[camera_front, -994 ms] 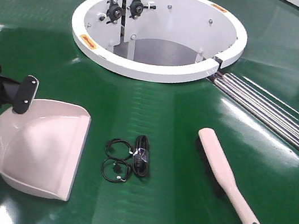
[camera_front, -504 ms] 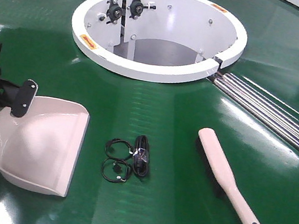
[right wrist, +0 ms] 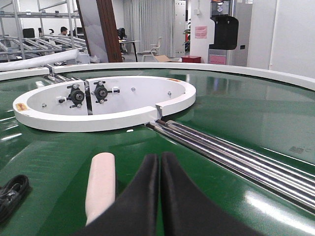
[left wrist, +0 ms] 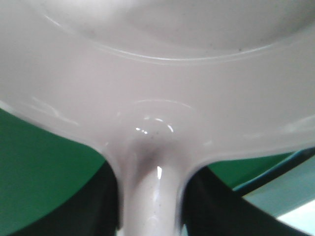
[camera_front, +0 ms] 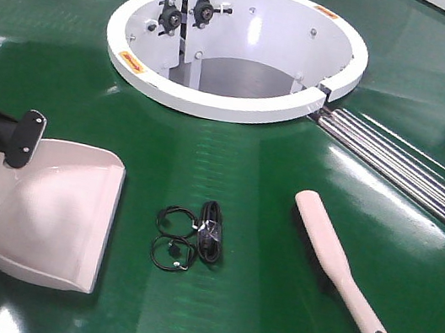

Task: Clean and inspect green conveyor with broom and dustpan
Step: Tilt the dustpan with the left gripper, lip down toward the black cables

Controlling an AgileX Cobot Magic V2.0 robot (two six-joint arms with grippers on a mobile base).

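Leftward slides the dustpan [camera_front: 43, 218], its handle clamped by the left gripper [left wrist: 153, 204] (right gripper [right wrist: 159, 169] closed, empty).

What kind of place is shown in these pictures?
Probably a factory-style workshop or test lab: a large green conveyor with steel roller rails, metal shelving behind it, and an office chair further back.

Front view looks down over the green conveyor [camera_front: 250, 308]. Left wrist view sits hard against the dustpan [left wrist: 157, 73]. Right wrist view looks low along the belt, sharing the white ring [camera_front: 216, 104] with front view.
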